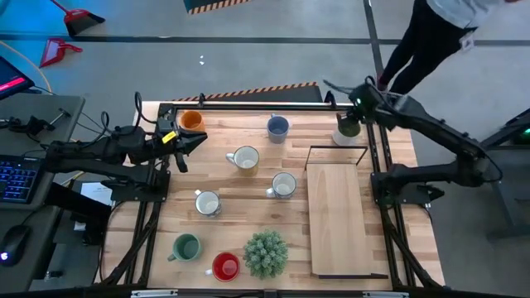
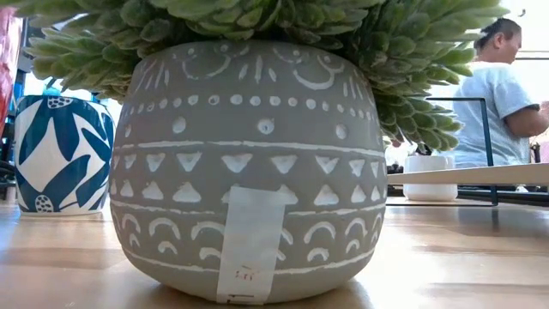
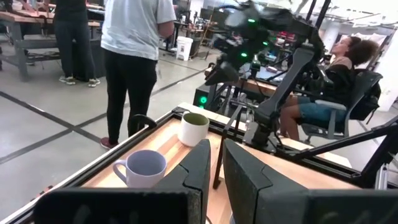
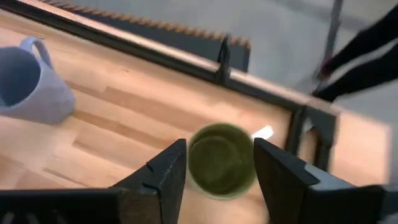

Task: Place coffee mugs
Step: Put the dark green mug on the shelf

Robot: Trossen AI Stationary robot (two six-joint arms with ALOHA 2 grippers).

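nearest you, along the front edge of the table (image 1: 248,203), you have the red mug (image 1: 225,266) beside the spiky plant in its patterned grey pot (image 2: 249,163), with the green mug (image 1: 186,247) just to their left. the wooden board (image 1: 336,217) lies along the right side, bare of mugs.

moving back to the middle, you see three white mugs: one left of centre (image 1: 207,202), one just left of the board (image 1: 283,185), and one further back (image 1: 246,157).

at the far edge, the orange mug (image 1: 191,121) sits in the left corner and the blue-grey mug (image 1: 277,127) stands near the middle of the back rail. your left gripper (image 1: 197,142) points rightward just in front of the orange mug, its fingers (image 3: 193,168) drawn near together with only a thin gap and nothing between them.

in the far right corner, your right gripper (image 4: 219,163) hangs over the olive mug (image 4: 221,158), which stands upright on the table close to the back rail. its fingers (image 4: 163,168) are part open, well above the mug's rim and not touching it.

beyond the table, a person (image 1: 431,33) in dark trousers stands on the grey floor behind the right corner, and another sits in a chair (image 3: 333,87) further off.
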